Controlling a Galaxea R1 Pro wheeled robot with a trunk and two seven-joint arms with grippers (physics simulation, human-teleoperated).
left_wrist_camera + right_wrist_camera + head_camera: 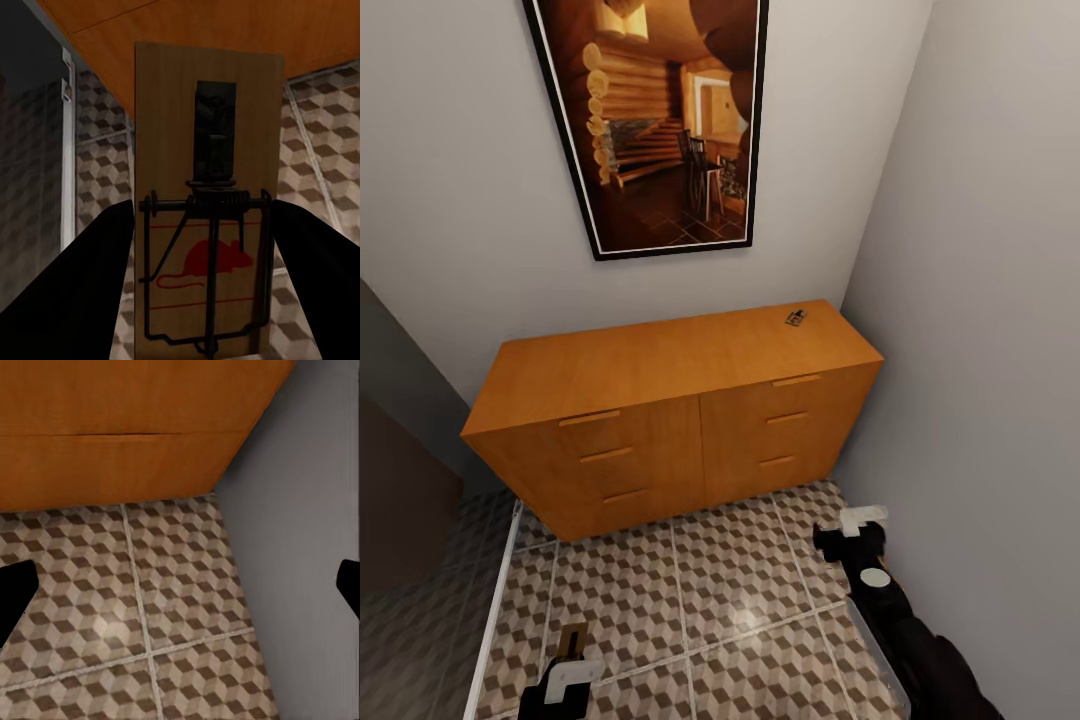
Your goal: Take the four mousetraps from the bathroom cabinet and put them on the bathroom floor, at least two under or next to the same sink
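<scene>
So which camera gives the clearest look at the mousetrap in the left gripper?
The left wrist view: the held mousetrap stands large between the dark fingers, with its wire spring and red mouse print plain. The head view shows just a small brown edge of it at the left gripper. The right wrist view looks at floor tiles and cabinet.

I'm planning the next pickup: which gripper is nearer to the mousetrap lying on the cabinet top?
Right. The right gripper hangs low before the cabinet's right end, below the mousetrap. The left gripper is lower and far across, already holding another trap.
</scene>
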